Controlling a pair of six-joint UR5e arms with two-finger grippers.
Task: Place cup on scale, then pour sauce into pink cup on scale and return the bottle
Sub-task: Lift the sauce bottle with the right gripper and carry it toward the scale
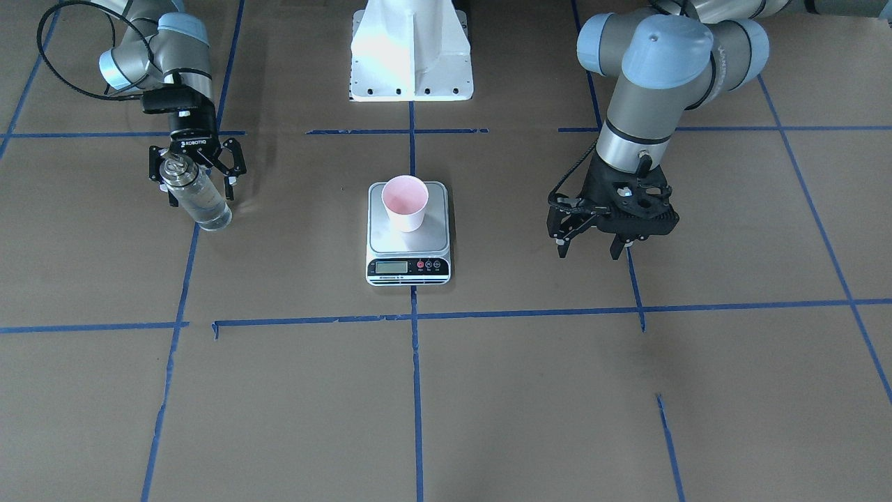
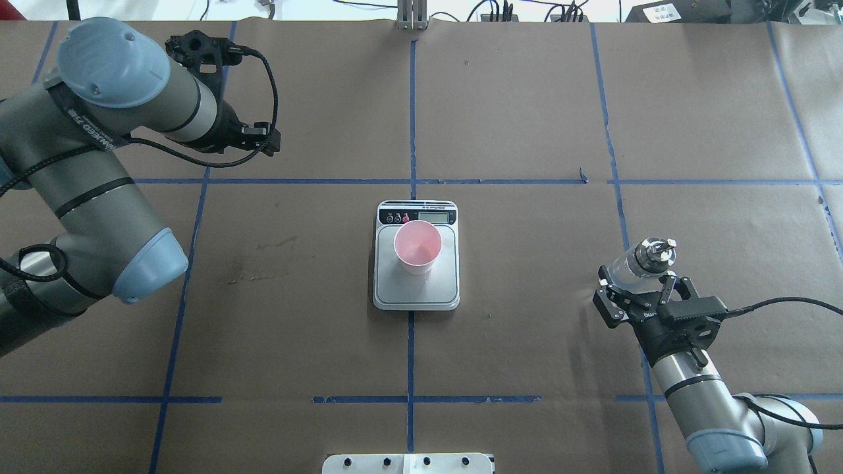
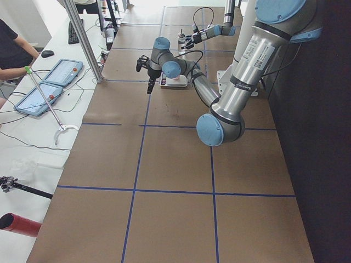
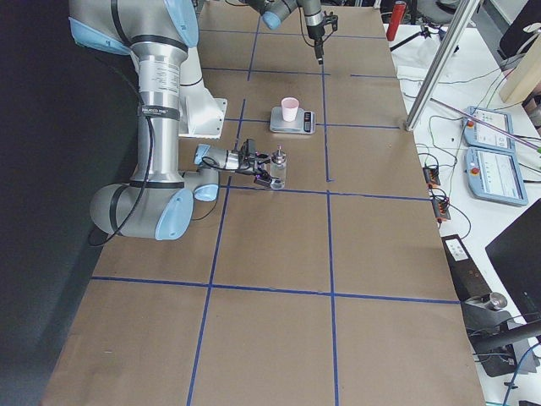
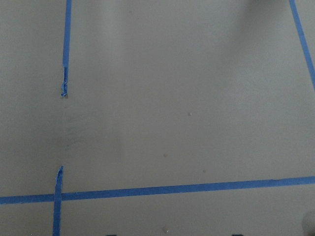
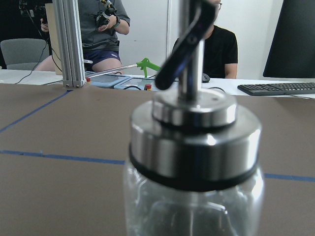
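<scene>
R tool (image 2: pixel 637 275) wide open round bottle (image 2: pixel 625 264)

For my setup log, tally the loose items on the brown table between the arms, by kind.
Cup: 1
Scale: 1
Bottle: 1
Total: 3

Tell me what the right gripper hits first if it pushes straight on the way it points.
The bottle. The right wrist view shows its silver cap dead ahead and close. From overhead, the open right gripper sits just behind it, aimed at it. The exact gap between them is hard to judge.
</scene>
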